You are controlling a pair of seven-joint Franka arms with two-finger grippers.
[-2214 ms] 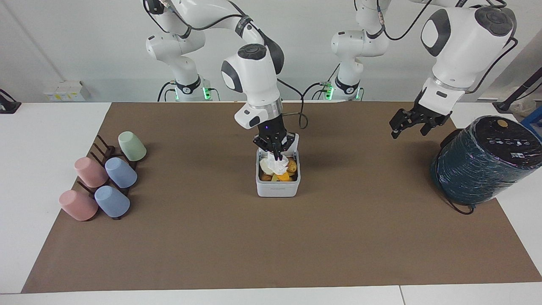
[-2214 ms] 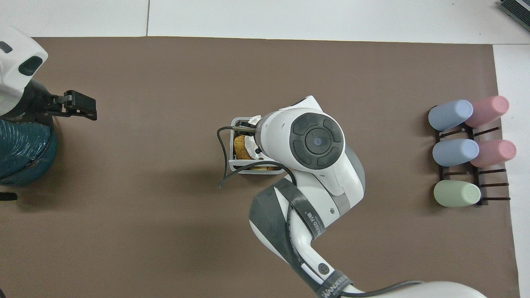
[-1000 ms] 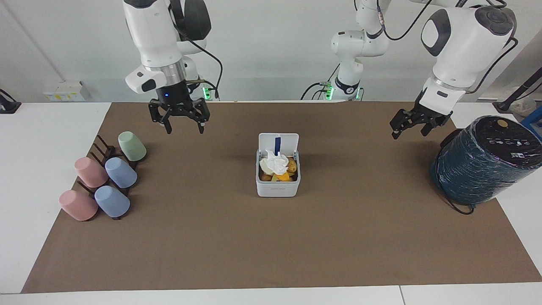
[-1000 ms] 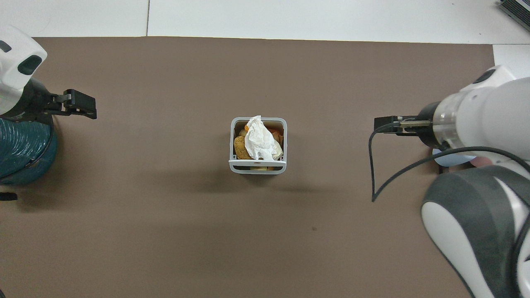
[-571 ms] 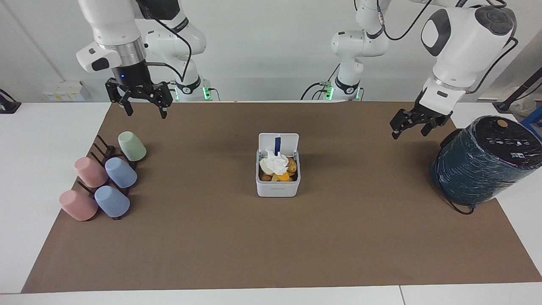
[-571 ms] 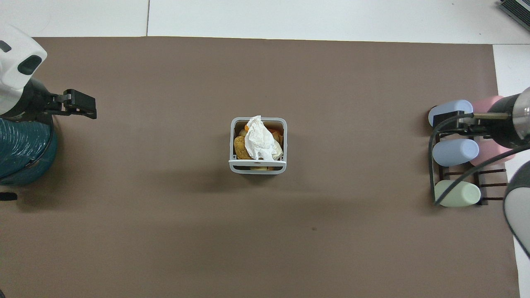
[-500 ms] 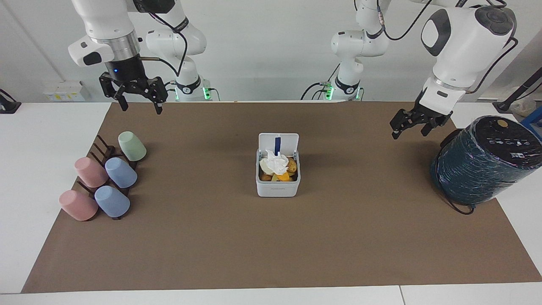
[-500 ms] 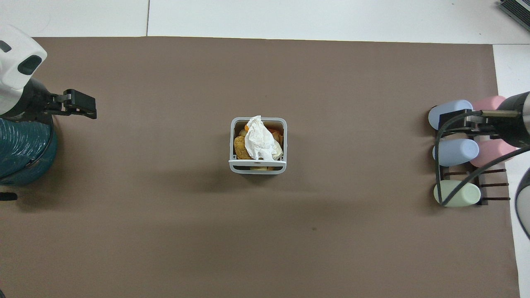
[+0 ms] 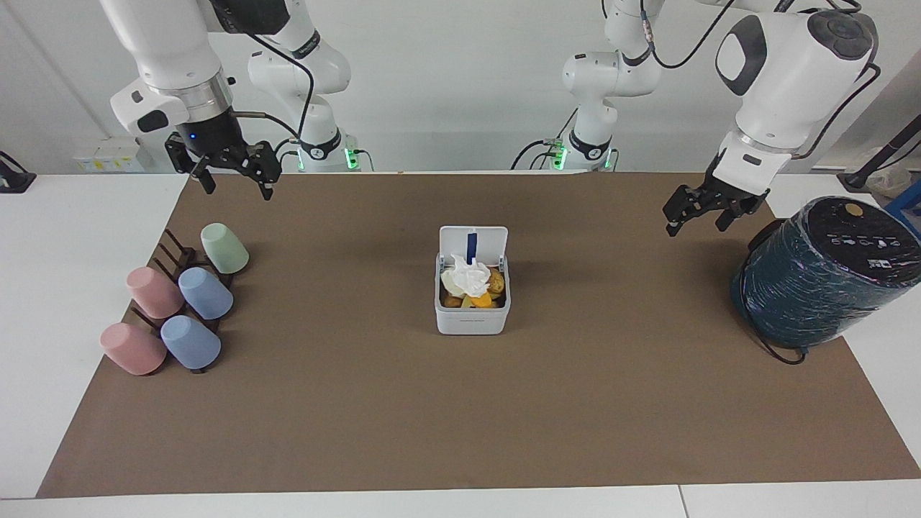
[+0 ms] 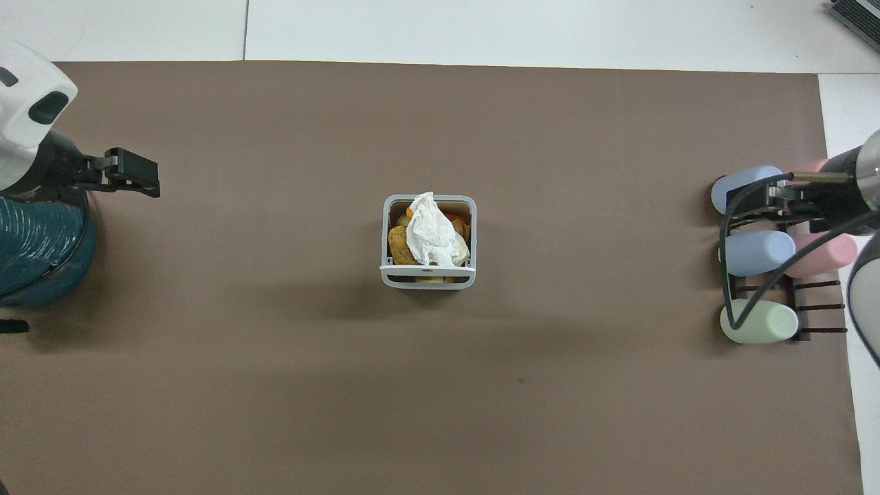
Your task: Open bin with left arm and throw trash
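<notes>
The white bin (image 9: pixel 471 319) stands at the middle of the brown mat with its lid (image 9: pixel 473 239) up and a blue strip on the lid's inside. In it lie the crumpled white tissue (image 9: pixel 466 279), the tan lump (image 9: pixel 496 283) and the orange piece (image 9: pixel 481 298). From overhead the tissue (image 10: pixel 430 232) lies on top, with the tan lump (image 10: pixel 397 245) and the orange piece (image 10: pixel 414 203) at the bin's rim (image 10: pixel 427 280). My right gripper (image 9: pixel 239 188) is open and empty, raised over the cup rack's end. My left gripper (image 9: pixel 694 226) is open and empty, waiting in the air beside the teal cylinder.
A big dark teal wrapped cylinder (image 9: pixel 820 277) stands at the left arm's end of the mat. A dark rack (image 9: pixel 173 252) with several pastel cups lies at the right arm's end. A cable hangs from the right arm over the cups (image 10: pixel 755 251).
My right gripper let go of the tissue in the bin, rose and swung away to the cup rack's end. The left arm has not moved.
</notes>
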